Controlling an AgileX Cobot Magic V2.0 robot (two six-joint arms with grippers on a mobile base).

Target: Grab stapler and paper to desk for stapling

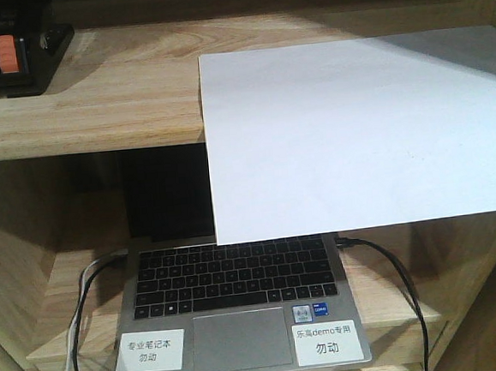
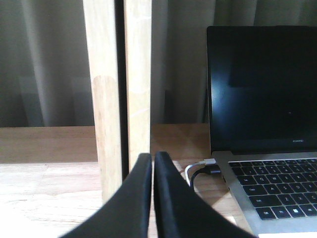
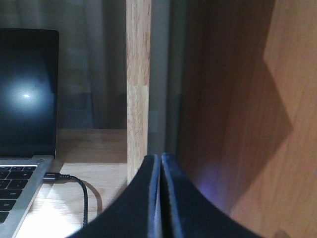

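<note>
a: where is the small black stapler (image 1: 16, 53) with the orange-red patch on top?
b: far left on the upper light-wood shelf board (image 1: 95, 103), towards the back. nothing is touching it.
a: and the plain white rectangular sheet of paper (image 1: 356, 134)?
b: on that same board, to the right of the stapler and well apart from it. its back part lies on the wood. its front part overhangs the edge and hides the screen of the open grey laptop (image 1: 235, 298) on the shelf below.
a: the arms?
b: neither shows in the front view. in its wrist view the black left gripper (image 2: 152, 157) has its fingers drawn together with only a thin slit between them, holding nothing. it sits before a pale wooden upright (image 2: 136, 74), with the laptop to its right.
a: and the other one?
b: the black right gripper (image 3: 161, 158) has its fingers pressed together, also empty. another pale wooden post (image 3: 138, 74) stands just beyond it, with a dark brown wooden panel (image 3: 237, 99) to the right.
a: anything on the laptop?
b: two white printed labels (image 1: 149, 350) on the palm rest, and a black cable (image 1: 402, 285) plugged in at its right side.
</note>
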